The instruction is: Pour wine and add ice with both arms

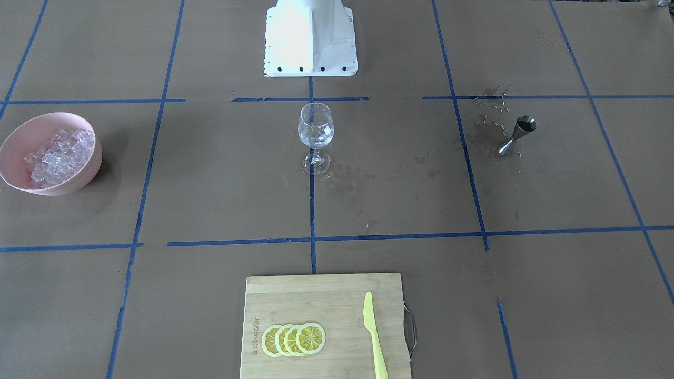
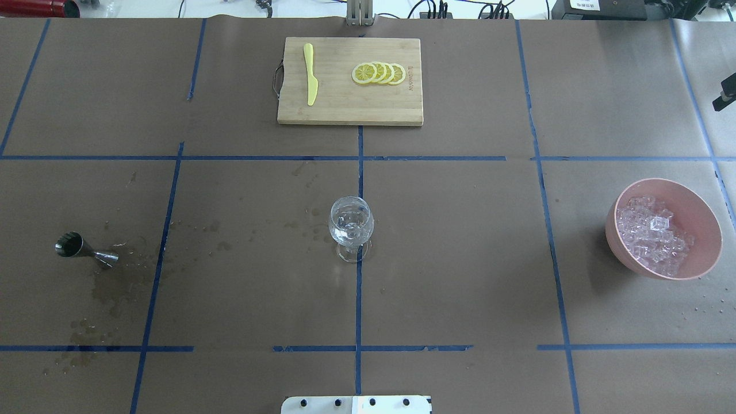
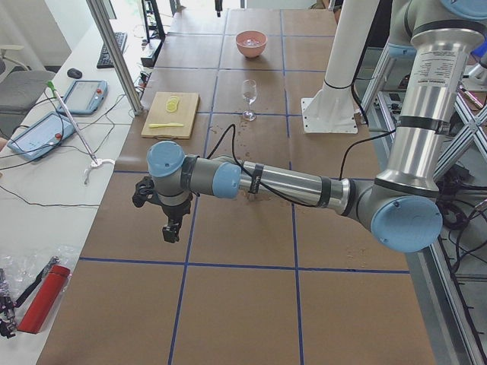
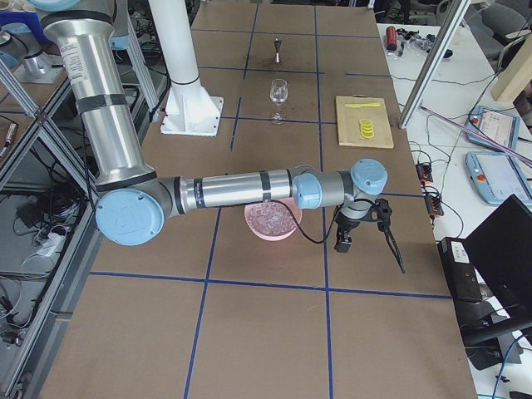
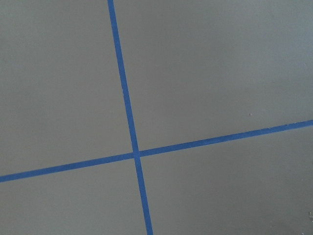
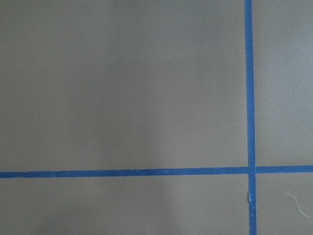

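Note:
A clear wine glass (image 1: 315, 131) stands at the table's middle, also in the overhead view (image 2: 351, 224); I cannot tell whether it holds wine. The ice (image 1: 58, 152) is heaped in a pink bowl (image 1: 79, 179), seen at the overhead view's right (image 2: 707, 213). A steel jigger (image 1: 518, 134) stands on the robot's left (image 2: 83, 250). The left gripper (image 3: 171, 228) hangs over bare table, far from the jigger. The right gripper (image 4: 342, 243) hangs just beyond the bowl (image 4: 249, 224). I cannot tell whether either is open or shut. Both wrist views show only brown paper and blue tape.
A wooden cutting board (image 1: 295, 300) at the operators' edge carries lemon slices (image 1: 294, 339) and a yellow knife (image 1: 374, 337). Wet stains (image 2: 109, 287) mark the paper around the jigger. The white pedestal base (image 1: 310, 37) stands behind the glass.

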